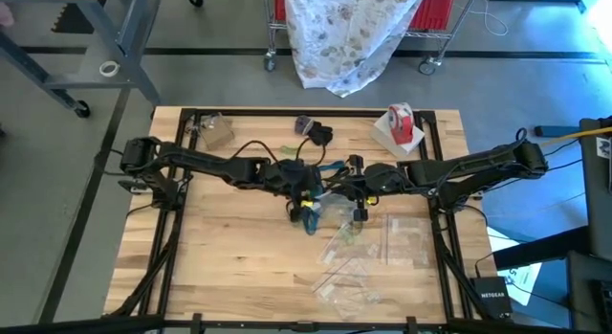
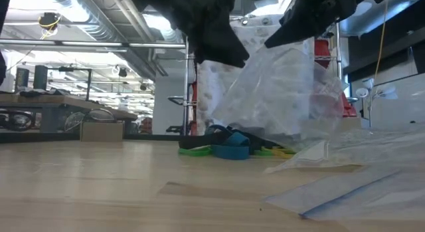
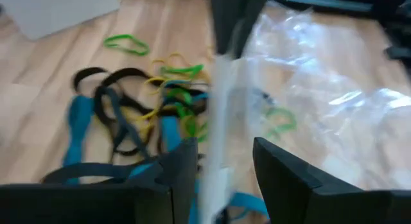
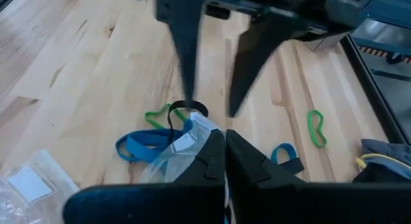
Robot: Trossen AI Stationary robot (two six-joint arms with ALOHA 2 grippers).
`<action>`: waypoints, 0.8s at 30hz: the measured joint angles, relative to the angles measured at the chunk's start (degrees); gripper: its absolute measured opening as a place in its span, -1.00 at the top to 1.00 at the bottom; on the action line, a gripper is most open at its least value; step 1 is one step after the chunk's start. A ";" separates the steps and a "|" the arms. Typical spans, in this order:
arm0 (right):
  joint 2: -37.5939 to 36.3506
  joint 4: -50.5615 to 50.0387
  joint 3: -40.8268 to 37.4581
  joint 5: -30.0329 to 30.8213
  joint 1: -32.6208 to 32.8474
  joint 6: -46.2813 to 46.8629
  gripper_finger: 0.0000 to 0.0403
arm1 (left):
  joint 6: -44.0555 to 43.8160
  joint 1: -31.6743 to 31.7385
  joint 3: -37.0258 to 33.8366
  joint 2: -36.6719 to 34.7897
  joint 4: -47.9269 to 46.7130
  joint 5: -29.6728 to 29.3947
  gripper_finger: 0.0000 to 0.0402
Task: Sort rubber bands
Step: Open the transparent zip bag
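While flat clear plastic bags [image 1: 368,262] lie scattered across the lower right of the light wooden table [image 1: 220,267] in the high view, nearest the bottom edge, both dark arms meet just above them at the centre of the picture. Reaching in from the left, the left gripper [image 1: 308,202] hangs over a tangled pile of thin teal-blue, green, black and yellow rubber bands [image 1: 311,214]; its two fingers stand apart, and in the left wrist view the edge of a crumpled clear plastic bag [image 3: 308,102] runs up through the gap between them, though whether they touch it cannot be told. Coming from the right, the right gripper [image 4: 224,150] has its fingers pressed together, pinching a bunched edge of that same crumpled bag, which the low view shows lifted off the table above the pile. A few loose bands lie apart from the pile in the right wrist view: a green loop [image 4: 315,128] at the right and a blue one [image 4: 283,153] nearer the fingers. Farther up the high view, near the table's top edge, a red-and-white tape roll [image 1: 402,124] sits at the right.
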 joint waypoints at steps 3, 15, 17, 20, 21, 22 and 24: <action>0.00 0.00 0.00 -0.02 0.00 0.00 1.00 | 1.20 0.07 0.01 0.00 0.12 -1.43 0.29; 0.00 0.59 0.00 -0.02 0.00 0.35 1.00 | 2.74 -0.24 -0.10 1.51 0.60 -2.72 0.29; 0.00 0.62 -0.02 -0.02 0.00 0.37 1.00 | 2.75 -0.22 -0.16 1.77 0.61 -3.54 0.29; 0.00 0.61 -0.02 -0.04 0.00 0.46 1.00 | 2.86 -0.15 -0.14 1.77 0.36 -6.63 0.29; 0.00 0.59 -0.02 -0.02 0.02 0.46 1.00 | 3.01 -0.11 -0.14 1.77 0.46 -7.11 0.29; 0.00 0.65 -0.02 -0.02 0.04 0.46 1.00 | 3.02 -0.08 -0.14 1.77 0.52 -7.16 0.29; 0.00 0.66 -0.04 -0.02 0.04 0.46 1.00 | 3.02 -0.07 -0.14 2.07 1.28 -7.12 0.29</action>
